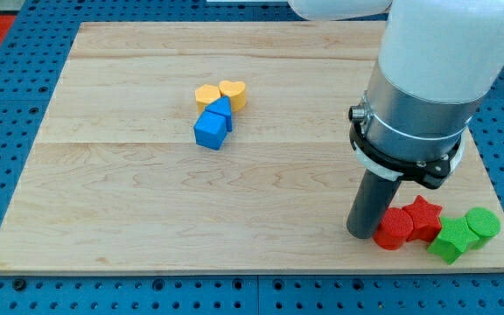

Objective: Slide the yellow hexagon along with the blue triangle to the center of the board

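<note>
Nearest the bottom right of the frame, the green blocks, a star-like one (449,240) and a rounder one (483,223), lie touching each other, just right of the red star (423,216) and red cylinder (394,229). My tip (361,234) stands on the board (129,219) touching the red cylinder's left side; it is a bare rod, with no jaws to open or close.

Farther up and well to the left, above mid-frame, sits the cluster: the blue cube (210,131) nearest, the blue triangle (220,110) touching behind it, then the yellow hexagon (207,94) and the yellow heart (233,92) side by side.

The task pair thus lies up-left of my tip, well apart. Board centre is just down-right of the cluster, so I judge the tip must go round to the pair's far upper-left side.
</note>
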`<state>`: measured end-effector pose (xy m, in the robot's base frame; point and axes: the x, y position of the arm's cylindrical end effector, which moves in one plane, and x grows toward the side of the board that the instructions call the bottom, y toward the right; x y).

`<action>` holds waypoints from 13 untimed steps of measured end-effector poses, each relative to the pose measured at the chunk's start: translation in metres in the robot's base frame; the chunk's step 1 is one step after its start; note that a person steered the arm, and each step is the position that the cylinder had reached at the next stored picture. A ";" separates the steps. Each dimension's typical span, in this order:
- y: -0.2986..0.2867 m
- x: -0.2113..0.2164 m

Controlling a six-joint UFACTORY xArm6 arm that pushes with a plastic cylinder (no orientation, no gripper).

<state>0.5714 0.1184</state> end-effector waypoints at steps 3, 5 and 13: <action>-0.181 -0.052; -0.322 -0.083; -0.207 -0.232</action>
<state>0.3393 -0.0889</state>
